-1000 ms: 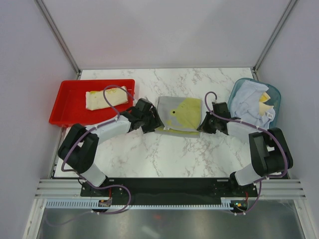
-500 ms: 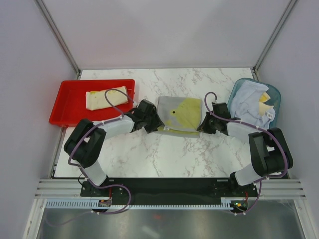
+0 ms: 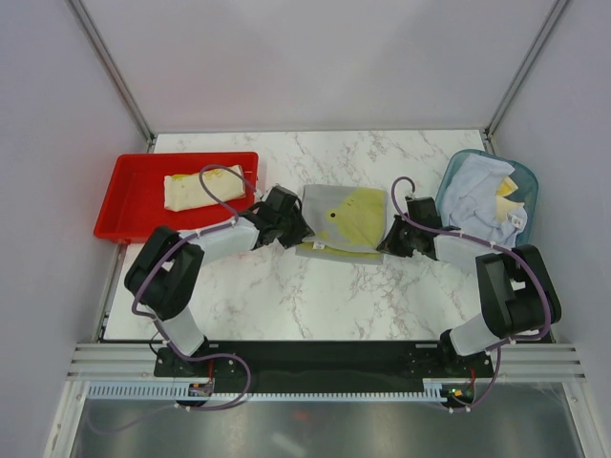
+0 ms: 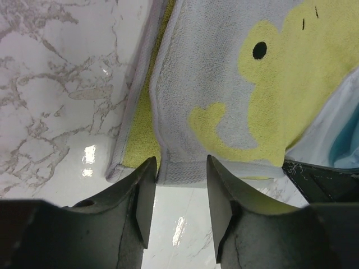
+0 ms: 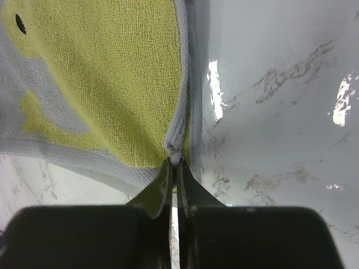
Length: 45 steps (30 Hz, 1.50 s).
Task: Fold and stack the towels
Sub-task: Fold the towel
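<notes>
Now | left gripper: jaws apart at grey-and-yellow towel edge | right gripper: pinching same towel's edge

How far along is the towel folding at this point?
Done: one folded yellow towel lies in the red tray. In hand: the grey towel in the middle, right pincer pinching its edge, left pincer open at the opposite edge. Remaining: several crumpled towels in the teal basket.
</notes>
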### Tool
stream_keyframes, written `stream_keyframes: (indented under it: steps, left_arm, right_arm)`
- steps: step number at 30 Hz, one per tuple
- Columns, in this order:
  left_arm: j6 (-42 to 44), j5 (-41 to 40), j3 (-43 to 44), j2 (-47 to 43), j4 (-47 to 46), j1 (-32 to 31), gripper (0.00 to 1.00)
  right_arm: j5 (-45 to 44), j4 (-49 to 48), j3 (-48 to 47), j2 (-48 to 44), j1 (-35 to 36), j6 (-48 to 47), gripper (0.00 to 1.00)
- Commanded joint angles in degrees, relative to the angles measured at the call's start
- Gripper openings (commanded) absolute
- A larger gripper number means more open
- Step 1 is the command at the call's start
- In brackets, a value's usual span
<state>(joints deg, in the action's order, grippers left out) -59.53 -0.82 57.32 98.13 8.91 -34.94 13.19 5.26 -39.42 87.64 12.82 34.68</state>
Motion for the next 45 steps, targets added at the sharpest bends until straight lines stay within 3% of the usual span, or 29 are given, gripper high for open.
stream_keyframes:
  steps: [1,8,14,20,24,31,36,38,40,45]
  left_arm:
    - [-2.61,-2.08,1.92,1.36,-0.29,0.22,0.46]
    - [-1.83,-2.34,3.67,1.19,2.07,0.22,0.02]
    - [3.62,-4.8,4.47,-3.98,5.94,0.22,0.02]
    - [8.37,-5.15,-2.46,-8.3,7.35,0.22,0.02]
    - [11.71,-5.16,-4.76,-5.94,6.39,0.22,0.02]
    - [15.31,-4.37,-4.59,-0.93,2.87,0.22,0.02]
    - [16.46,-4.27,-3.27,0.14,5.06,-0.22,0.02]
    - [17.07,-6.38,-3.01,-1.0,6.47,-0.3,0.13]
    - [18.04,-8.05,-1.69,-2.4,9.45,-0.31,0.32]
    - [20.15,-10.34,1.82,-5.84,13.68,-0.31,0.44]
  right_arm:
    - [0.43,-1.48,0.92,-0.36,0.28,-0.49,0.0]
    - [1.57,1.23,-1.62,-1.06,0.36,-0.14,0.0]
    - [-0.09,8.17,-5.75,-6.85,0.36,-0.4,0.0]
    - [-0.18,8.46,-0.32,-11.33,0.89,1.62,0.0]
    - [-0.62,4.51,6.97,-12.84,1.07,2.76,0.0]
    - [-0.27,-2.53,11.12,-10.03,1.33,2.5,0.0]
    - [-0.45,-1.74,11.56,-11.87,1.33,1.89,0.12]
    - [-0.36,0.45,11.3,-14.32,1.24,1.8,0.21]
    - [-0.62,4.38,10.07,-17.39,1.33,1.62,0.3]
    - [-2.12,13.19,4.44,-21.1,1.33,1.18,0.4]
